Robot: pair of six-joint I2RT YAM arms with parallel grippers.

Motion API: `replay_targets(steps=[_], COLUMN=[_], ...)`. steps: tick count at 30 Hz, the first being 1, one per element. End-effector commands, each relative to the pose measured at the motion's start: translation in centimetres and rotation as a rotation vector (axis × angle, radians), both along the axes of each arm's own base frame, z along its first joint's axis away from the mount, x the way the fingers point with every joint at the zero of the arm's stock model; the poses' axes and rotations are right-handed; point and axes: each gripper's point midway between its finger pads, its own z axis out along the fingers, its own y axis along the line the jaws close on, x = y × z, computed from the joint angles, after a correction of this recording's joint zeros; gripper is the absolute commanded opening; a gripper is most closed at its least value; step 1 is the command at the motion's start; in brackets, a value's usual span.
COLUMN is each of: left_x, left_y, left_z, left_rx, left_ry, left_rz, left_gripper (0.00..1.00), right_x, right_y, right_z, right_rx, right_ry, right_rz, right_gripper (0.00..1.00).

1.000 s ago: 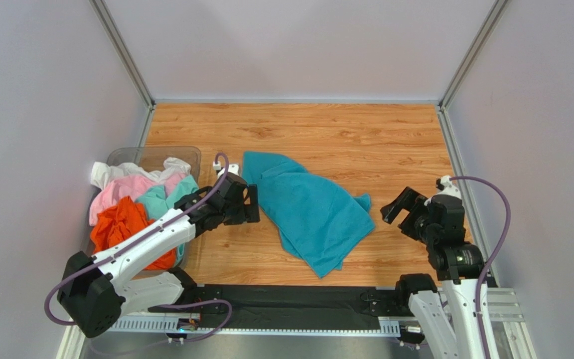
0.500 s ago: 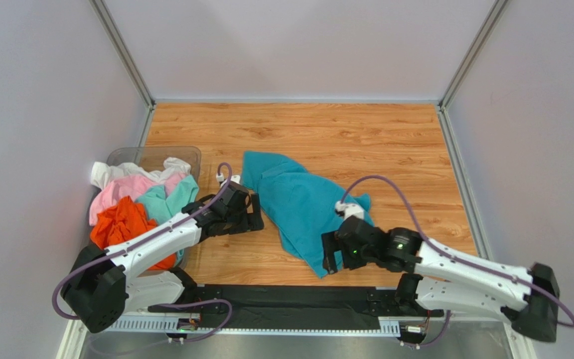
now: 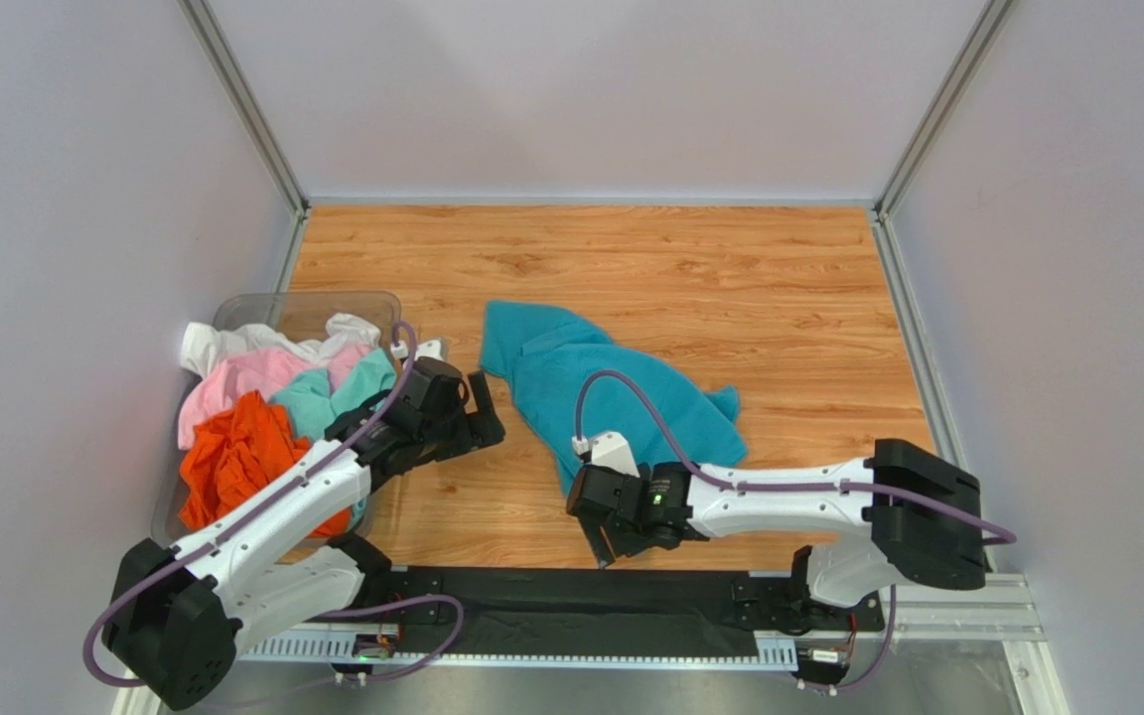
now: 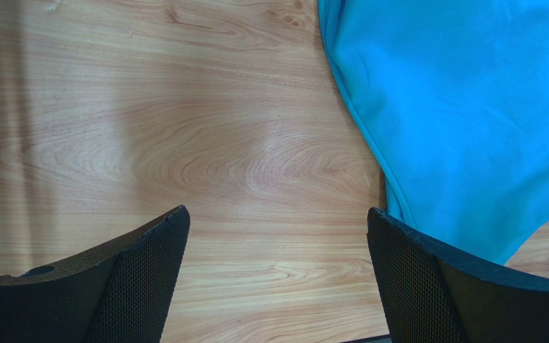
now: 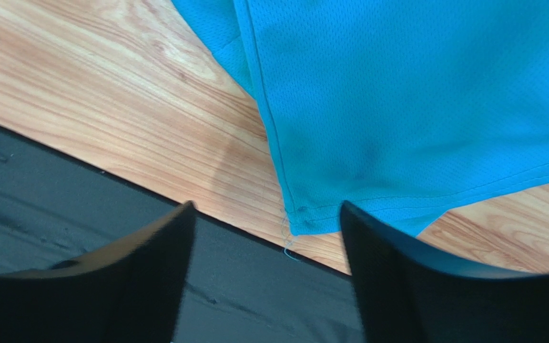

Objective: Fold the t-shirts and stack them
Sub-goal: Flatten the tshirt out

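The teal t-shirt (image 3: 611,399) lies loosely spread in the middle of the wooden table (image 3: 683,268). My right gripper (image 3: 598,539) hovers at the shirt's near corner, by the table's front edge. In the right wrist view that hemmed corner (image 5: 313,214) sits just beyond the gap of the open right gripper (image 5: 266,211); nothing is pinched. My left gripper (image 3: 489,414) stands open over bare wood just left of the shirt. In the left wrist view the teal shirt's edge (image 4: 392,179) runs by the right finger of the left gripper (image 4: 277,214).
A clear bin (image 3: 287,310) at the left holds the white (image 3: 213,346), pink (image 3: 235,380), light aqua (image 3: 328,391) and orange (image 3: 243,447) t-shirts in a heap. A black strip (image 3: 578,596) runs along the near table edge. Grey walls close in three sides.
My right arm swung from the far right across to the teal shirt's near corner, and its jaws have narrowed a little. My left gripper stayed almost in place.
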Motion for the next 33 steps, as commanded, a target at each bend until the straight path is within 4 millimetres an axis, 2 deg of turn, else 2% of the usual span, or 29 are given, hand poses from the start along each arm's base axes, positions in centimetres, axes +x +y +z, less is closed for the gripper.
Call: replay_targets(steps=[1,5,7,9,12,13,14,15,16,20,21,23,24,28,31,32,33], left_x=[-0.4,-0.4,-0.2,-0.1,0.1,0.2,0.2,0.3,0.4,0.9,1.2,1.5,1.8,3.3,4.6,5.2,5.9], left_y=[1.0,1.1,1.1,1.1,1.1,0.9,0.9,0.9,0.9,0.6,0.5,0.5,0.3,-0.1,-0.4,-0.4,-0.6], left_z=[-0.3,-0.3,0.1,0.2,0.5,0.9,1.0,1.0,1.2,1.7,2.0,1.7,2.1,1.9,1.5,1.0,1.3], left_rx=[0.015,0.011,0.006,0.007,0.009,0.005,0.004,0.003,0.001,0.005,0.005,0.018,0.015,0.01,0.011,0.018,0.011], left_ry=[0.009,0.007,-0.001,-0.005,-0.011,-0.018,-0.019,-0.018,-0.022,-0.029,-0.03,-0.007,-0.008,0.017,0.041,0.058,0.052], left_rz=[0.035,0.047,0.051,0.05,0.047,0.042,0.04,0.04,0.042,0.038,0.037,0.041,0.046,0.058,0.068,0.075,0.078], left_gripper=[1.0,1.0,1.0,1.0,1.0,1.0,1.0,1.0,1.0,1.0,1.0,1.0,1.0,1.0,1.0,0.99,0.99], right_x=[0.1,-0.3,-0.5,-0.5,-0.4,-0.1,0.0,0.9,1.2,3.4,4.0,5.1,5.8,8.3,10.5,11.4,11.9], right_y=[1.1,0.4,0.1,0.1,-0.6,-0.9,-1.6,-1.7,-2.2,-3.0,-2.8,-3.7,-4.1,-6.0,-8.4,-9.8,-10.5], right_z=[-0.4,-1.8,-2.6,-2.7,-3.1,-2.9,-2.7,-1.9,-1.4,1.7,3.2,4.8,6.2,9.3,11.4,12.2,12.6], right_rx=[0.036,0.02,-0.009,-0.018,-0.053,-0.061,-0.09,-0.089,-0.102,-0.09,-0.048,-0.047,-0.013,0.068,0.111,0.127,0.125], right_ry=[0.009,0.026,0.037,0.043,0.031,0.017,0.005,-0.04,-0.058,-0.157,-0.18,-0.219,-0.248,-0.278,-0.322,-0.345,-0.364], right_rz=[-0.056,-0.072,-0.078,-0.08,-0.079,-0.088,-0.103,-0.12,-0.125,-0.152,-0.165,-0.17,-0.186,-0.255,-0.329,-0.382,-0.386], right_gripper=[0.69,0.62,0.48,0.45,0.3,0.21,0.17,0.12,0.0,0.0,0.0,0.0,0.0,0.0,0.0,0.0,0.0])
